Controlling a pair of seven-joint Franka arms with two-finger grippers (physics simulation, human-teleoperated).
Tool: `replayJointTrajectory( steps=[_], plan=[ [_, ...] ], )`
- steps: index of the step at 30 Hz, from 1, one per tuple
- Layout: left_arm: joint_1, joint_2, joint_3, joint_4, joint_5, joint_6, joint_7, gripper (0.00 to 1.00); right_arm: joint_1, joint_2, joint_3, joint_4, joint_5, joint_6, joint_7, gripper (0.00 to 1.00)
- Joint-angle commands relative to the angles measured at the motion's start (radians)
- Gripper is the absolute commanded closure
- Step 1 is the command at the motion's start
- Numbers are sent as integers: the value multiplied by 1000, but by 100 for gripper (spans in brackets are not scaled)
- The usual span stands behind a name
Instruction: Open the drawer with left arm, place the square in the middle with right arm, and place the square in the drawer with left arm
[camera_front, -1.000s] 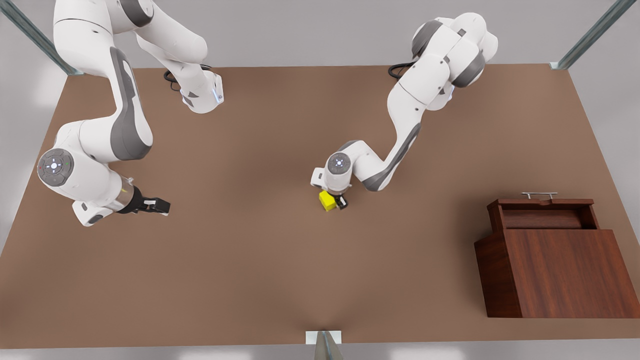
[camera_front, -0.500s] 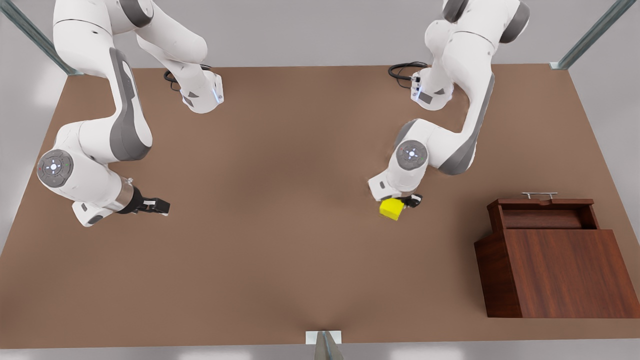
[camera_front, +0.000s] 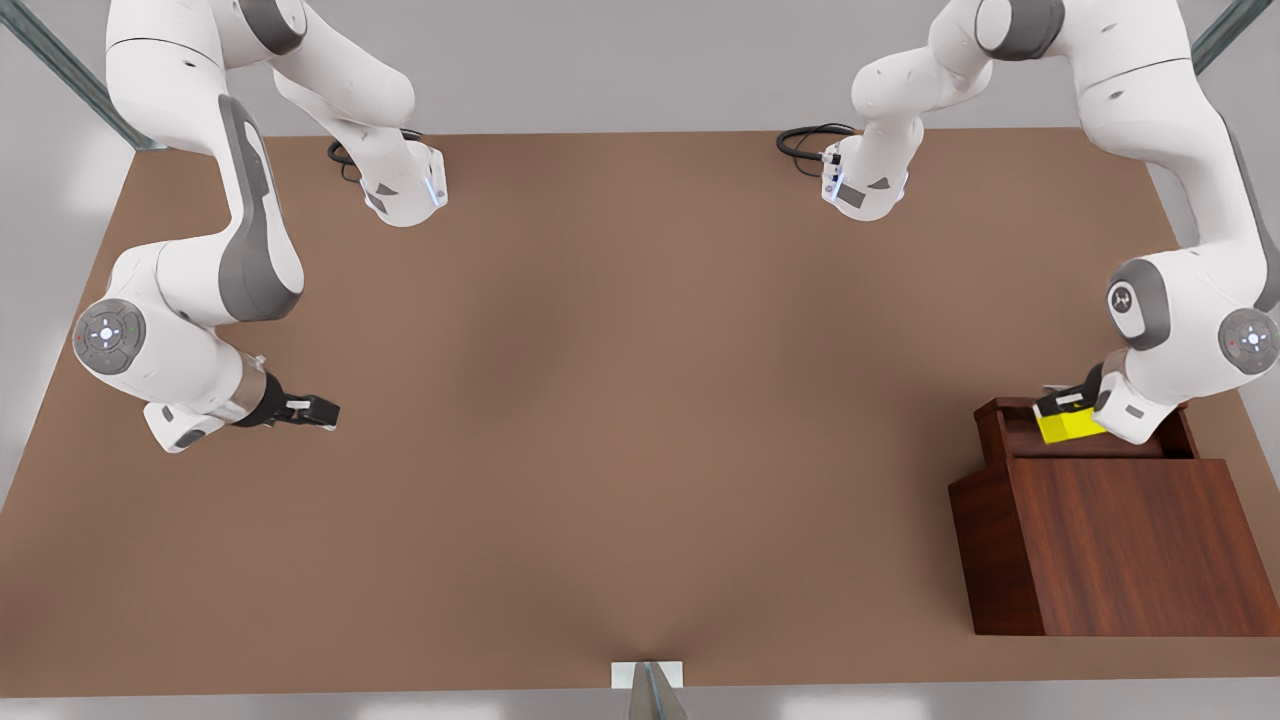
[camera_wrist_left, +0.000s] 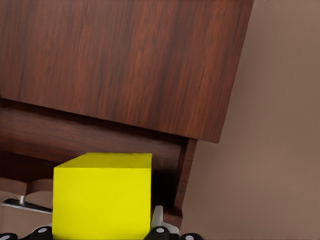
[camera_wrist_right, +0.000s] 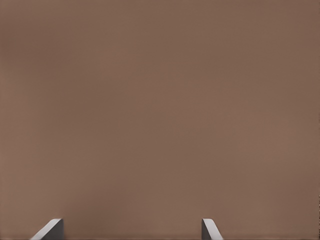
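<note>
Now your left hand (camera_front: 1062, 408) hangs over the open drawer (camera_front: 1010, 440) at the front view's right, fingers clamped on the square (camera_front: 1066, 425); half a second ago it carried that yellow cube above the bare counter (camera_front: 600, 450), well short of the cabinet (camera_front: 1120, 540). From the left wrist view, the square (camera_wrist_left: 102, 195) sits above the drawer's cavity, not yet released. Your right hand (camera_front: 312, 411) waits at the front view's left, fingers (camera_wrist_right: 49, 230) spread apart over the counter. Release looks next.

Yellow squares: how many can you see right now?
1. The square is held by the left gripper over the open drawer. More could lie hidden inside the cabinet.
</note>
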Motion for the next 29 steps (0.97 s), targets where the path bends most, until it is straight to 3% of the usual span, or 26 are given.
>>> replayJointTrajectory(
  steps=[1,11,12,13,19,20,22,25,29],
  plan=[
    [3,2,0,0,-10,2,9,37,0,0,-1,0,0,0,-1,0],
    [96,75,0,20,38,97,134,37,-22,-17,6,103,5,-54,-90,0],
    [96,82,0,31,38,98,134,30,-23,-20,5,103,28,-58,-93,0],
    [96,90,0,32,35,112,131,0,-29,-25,2,98,37,-58,-110,0],
    [96,90,0,32,33,110,119,0,-29,-26,0,95,37,-58,-110,0],
    [95,65,-17,38,30,74,105,0,-29,-26,0,95,37,-58,-110,0],
    [38,-47,-199,130,33,-225,15,0,-37,-26,2,95,38,-58,-112,0],
    [-167,-130,-207,221,113,-327,15,0,-39,-25,2,95,38,-66,-112,0],
    [-209,-83,-212,290,107,-391,15,0,-39,-25,0,95,38,-66,-112,0]
  ],
)
